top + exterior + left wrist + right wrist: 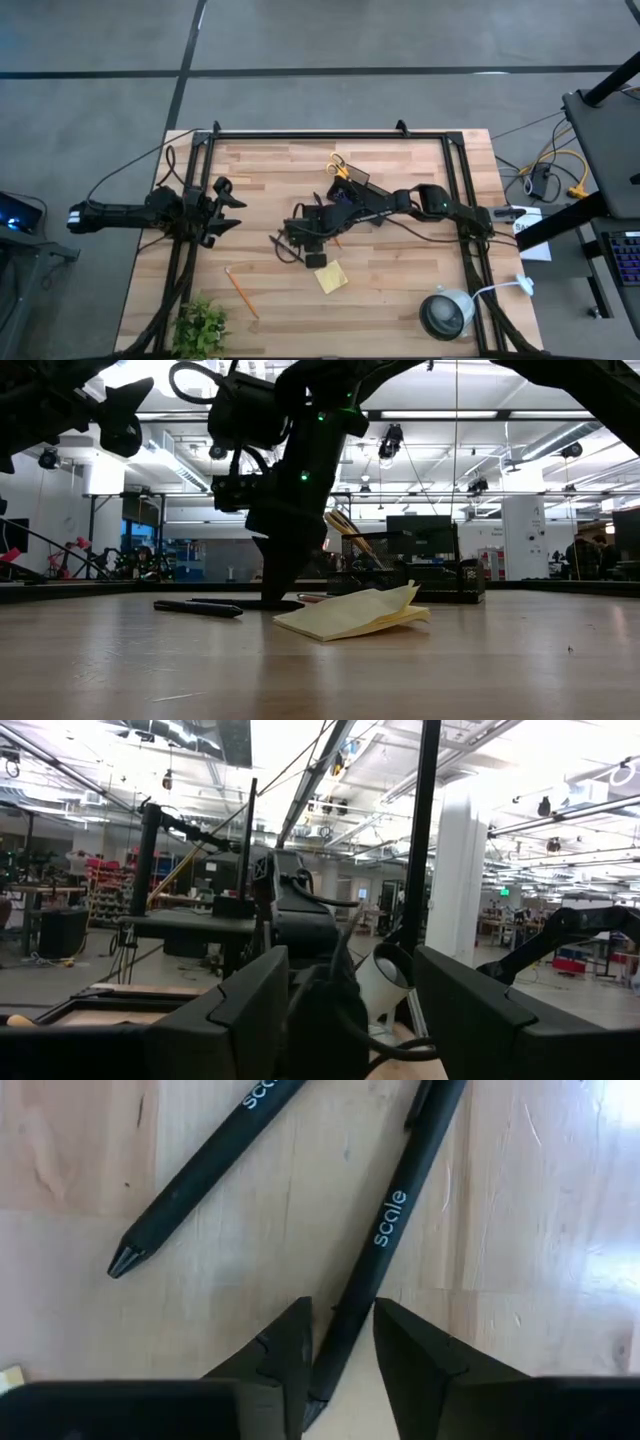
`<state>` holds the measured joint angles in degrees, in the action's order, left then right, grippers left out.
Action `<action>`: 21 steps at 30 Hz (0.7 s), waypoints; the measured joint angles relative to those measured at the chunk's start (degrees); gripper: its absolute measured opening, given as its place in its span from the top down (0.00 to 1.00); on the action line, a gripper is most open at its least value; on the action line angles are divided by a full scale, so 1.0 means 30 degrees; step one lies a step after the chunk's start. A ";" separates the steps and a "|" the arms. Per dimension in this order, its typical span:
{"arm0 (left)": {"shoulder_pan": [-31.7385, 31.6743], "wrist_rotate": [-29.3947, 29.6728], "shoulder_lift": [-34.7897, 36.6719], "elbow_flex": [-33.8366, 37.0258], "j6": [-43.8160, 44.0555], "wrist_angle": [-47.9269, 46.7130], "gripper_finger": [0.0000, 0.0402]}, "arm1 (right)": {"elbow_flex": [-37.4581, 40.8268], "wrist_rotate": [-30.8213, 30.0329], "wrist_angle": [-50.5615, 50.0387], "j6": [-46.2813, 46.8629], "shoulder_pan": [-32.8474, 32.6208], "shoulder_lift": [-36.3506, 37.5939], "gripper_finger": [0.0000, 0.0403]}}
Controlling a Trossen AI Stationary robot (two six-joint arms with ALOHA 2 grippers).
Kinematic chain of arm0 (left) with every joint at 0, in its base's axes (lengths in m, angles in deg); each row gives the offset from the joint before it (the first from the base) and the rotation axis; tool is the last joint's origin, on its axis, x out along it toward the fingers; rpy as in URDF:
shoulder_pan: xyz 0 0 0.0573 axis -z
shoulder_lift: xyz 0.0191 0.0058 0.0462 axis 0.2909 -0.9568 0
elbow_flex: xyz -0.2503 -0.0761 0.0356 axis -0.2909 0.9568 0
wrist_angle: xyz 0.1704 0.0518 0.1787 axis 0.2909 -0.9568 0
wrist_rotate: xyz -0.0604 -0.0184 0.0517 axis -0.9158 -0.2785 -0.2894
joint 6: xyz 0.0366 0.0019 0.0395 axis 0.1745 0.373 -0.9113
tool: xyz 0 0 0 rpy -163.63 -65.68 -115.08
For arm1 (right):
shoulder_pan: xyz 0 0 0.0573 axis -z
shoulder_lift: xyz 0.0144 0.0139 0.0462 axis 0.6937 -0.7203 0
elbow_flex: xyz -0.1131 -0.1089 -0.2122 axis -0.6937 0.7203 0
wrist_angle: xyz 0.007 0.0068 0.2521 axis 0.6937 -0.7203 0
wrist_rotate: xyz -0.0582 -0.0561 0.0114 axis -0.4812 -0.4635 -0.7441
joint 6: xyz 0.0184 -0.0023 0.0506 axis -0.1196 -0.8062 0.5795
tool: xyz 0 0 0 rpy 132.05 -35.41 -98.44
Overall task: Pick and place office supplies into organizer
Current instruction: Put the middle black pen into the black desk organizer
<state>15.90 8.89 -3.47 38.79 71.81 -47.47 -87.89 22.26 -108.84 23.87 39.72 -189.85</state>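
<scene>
My right gripper is down at the table's middle, closing on a thin black pen marked "scale". A second black pen lies beside it on the wood. The black organizer stands just beyond toward the far edge, with yellow-handled scissors sticking up from it. A yellow sticky-note pad lies nearer the front, its top sheets curled up. An orange pencil lies at the front left. My left gripper waits open and empty at the table's left side. My right gripper is about to pinch the pen near its pointed tip end between its two fingers. The fingers come from above, pointing down, and lie across the pen. The pen lies flat on the table.
A round grey-white lamp stands at the front right and a green plant at the front left. A black frame runs along the table's far and side edges. Bare wood lies between the pencil and the pad.
</scene>
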 joint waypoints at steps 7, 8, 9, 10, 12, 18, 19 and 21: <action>0.0000 0.0000 0.0004 0.0000 0.0000 0.0004 0.50 | 0.0216 0.0561 0.0081 0.0019 0.0047 0.0000 0.91; -0.0005 0.0000 0.0007 0.0000 0.0000 0.0000 0.50 | 0.0245 0.0753 0.0024 0.0111 0.0098 0.0000 0.93; 0.0000 -0.0007 0.0008 0.0000 0.0000 0.0000 0.50 | 0.0264 0.1075 -0.0127 0.0294 0.0194 0.0000 0.94; 0.0000 0.0000 0.0013 0.0000 0.0000 0.0000 0.50 | 0.0286 0.1280 -0.0276 0.0519 0.0250 0.0000 0.95; 0.0000 -0.0007 -0.0015 0.0000 0.0000 0.0000 0.50 | 0.0335 0.1258 -0.0526 0.1089 0.0320 0.0018 0.95; -0.0007 -0.0007 0.0014 0.0000 0.0000 0.0000 0.50 | -0.0124 0.0067 -0.1153 0.1965 0.0684 0.0572 0.96; 0.0000 0.0000 0.0014 0.0000 0.0000 0.0007 0.50 | -0.0356 -0.0385 -0.1160 0.1979 0.0822 0.0697 0.96; -0.0007 0.0000 -0.0022 0.0000 0.0000 0.0001 0.50 | -0.0764 -0.1204 -0.1428 0.2019 0.1128 0.1450 0.96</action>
<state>15.88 8.89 -3.54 38.79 71.81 -47.47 -90.19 18.65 -113.13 29.93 43.10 -185.50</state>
